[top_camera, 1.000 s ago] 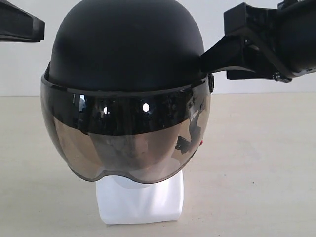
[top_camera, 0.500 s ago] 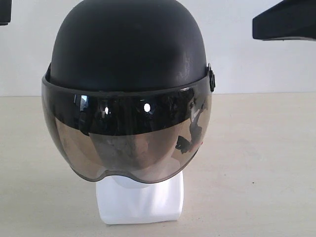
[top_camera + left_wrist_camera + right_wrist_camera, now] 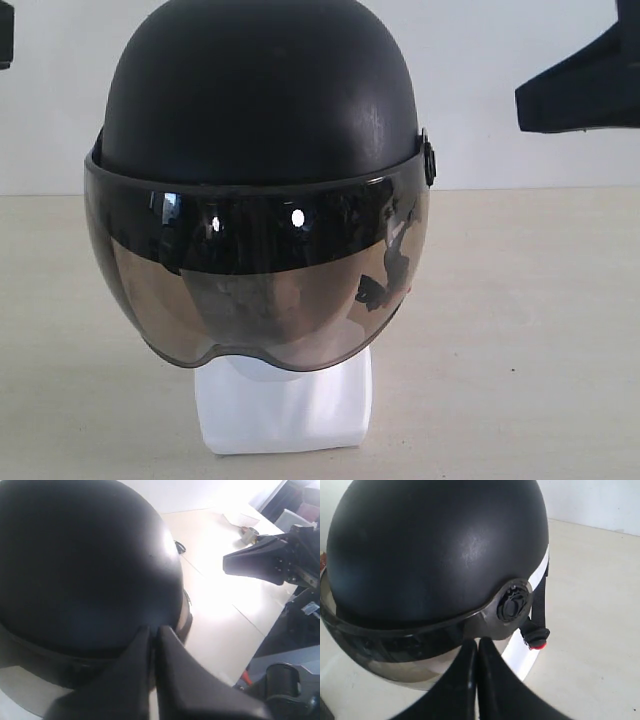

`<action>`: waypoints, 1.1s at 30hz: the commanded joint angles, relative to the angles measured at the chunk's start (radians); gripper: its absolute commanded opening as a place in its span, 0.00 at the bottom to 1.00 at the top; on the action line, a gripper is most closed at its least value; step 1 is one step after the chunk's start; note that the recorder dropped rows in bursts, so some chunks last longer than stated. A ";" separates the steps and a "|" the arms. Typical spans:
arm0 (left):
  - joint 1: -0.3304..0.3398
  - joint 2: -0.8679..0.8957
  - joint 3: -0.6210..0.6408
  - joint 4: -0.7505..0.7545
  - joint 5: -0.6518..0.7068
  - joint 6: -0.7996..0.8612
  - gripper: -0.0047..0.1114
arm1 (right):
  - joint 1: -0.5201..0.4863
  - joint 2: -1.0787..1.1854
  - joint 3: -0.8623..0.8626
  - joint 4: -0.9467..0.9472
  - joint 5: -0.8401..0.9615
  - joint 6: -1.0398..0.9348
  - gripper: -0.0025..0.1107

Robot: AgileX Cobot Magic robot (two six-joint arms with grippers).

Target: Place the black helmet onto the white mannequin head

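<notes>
Left gripper (image 3: 154,630), fingers pressed together on nothing, hung left of the matte black helmet with smoky visor (image 3: 260,110); right gripper (image 3: 477,642), likewise closed and empty, hung right. Helmet sat over the glossy white plastic mannequin head (image 3: 285,410) on the counter (image 3: 520,330).

Matte black, wedge-shaped plastic right gripper (image 3: 535,108) at upper right of the exterior view. Close up, the matching matte black left gripper (image 3: 153,630) has two smooth, tapering fingers (image 3: 185,680).

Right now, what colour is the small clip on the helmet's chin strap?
The clip is red; the right wrist view shows it best.
</notes>
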 commanded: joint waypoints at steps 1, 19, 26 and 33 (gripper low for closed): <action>-0.009 -0.119 0.056 -0.101 0.038 -0.020 0.08 | 0.001 -0.073 0.003 -0.026 0.011 -0.026 0.02; -0.009 -0.469 0.146 -0.059 -0.047 -0.019 0.08 | 0.001 -0.300 0.003 -0.157 0.074 -0.037 0.02; -0.009 -0.482 0.146 -0.062 -0.047 -0.019 0.08 | 0.001 -0.303 0.003 -0.157 0.074 -0.037 0.02; -0.009 -0.482 0.146 -0.062 -0.047 -0.019 0.08 | 0.001 -0.303 0.003 -0.157 0.074 -0.035 0.02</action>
